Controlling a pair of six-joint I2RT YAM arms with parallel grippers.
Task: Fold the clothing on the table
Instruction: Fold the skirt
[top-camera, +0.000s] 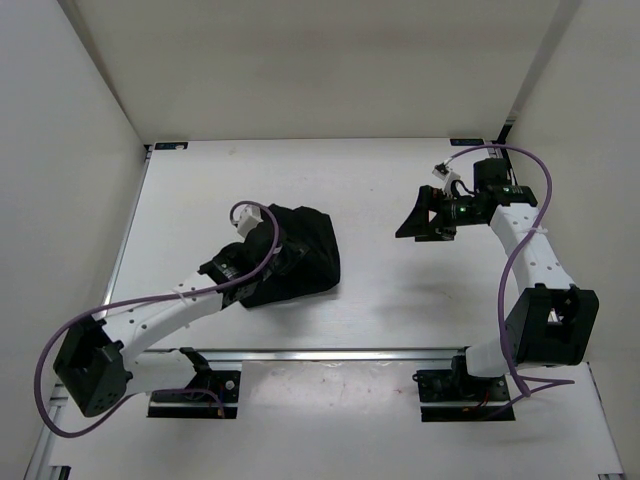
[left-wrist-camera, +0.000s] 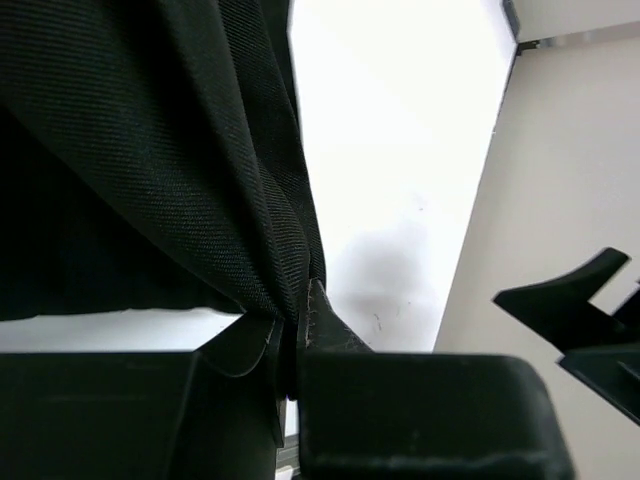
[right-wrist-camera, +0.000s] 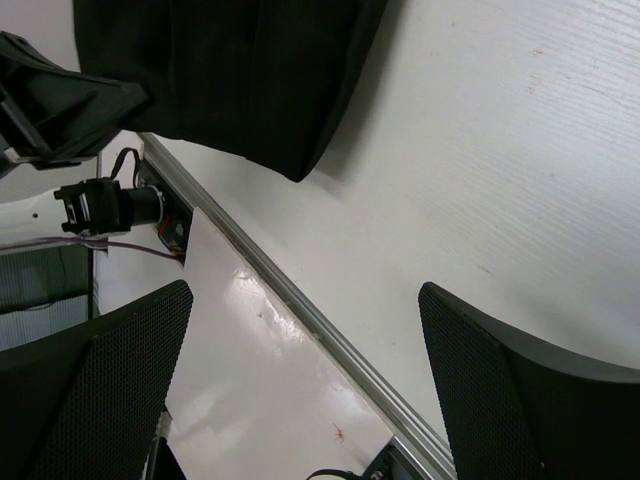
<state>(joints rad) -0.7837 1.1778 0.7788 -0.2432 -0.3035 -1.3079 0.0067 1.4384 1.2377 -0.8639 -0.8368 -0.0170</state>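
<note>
The clothing (top-camera: 305, 258) is a bunched black fabric heap left of the table's (top-camera: 400, 290) middle. My left gripper (top-camera: 268, 255) is over the heap's middle, holding part of it up off the table. In the left wrist view the jaws (left-wrist-camera: 295, 345) are pressed together on a fold of the clothing (left-wrist-camera: 150, 150), which hangs from them in taut creases. My right gripper (top-camera: 422, 222) hovers over the table's right rear part, well apart from the fabric. Its fingers (right-wrist-camera: 530, 390) stand wide open with nothing between them; the clothing (right-wrist-camera: 230, 70) shows at the top of that view.
White enclosure walls (top-camera: 90, 110) close in the table on three sides. A metal rail (right-wrist-camera: 300, 310) runs along the near edge, with both arm bases (top-camera: 470, 390) bolted in front of it. The right gripper's tip (left-wrist-camera: 580, 310) shows at the edge of the left wrist view.
</note>
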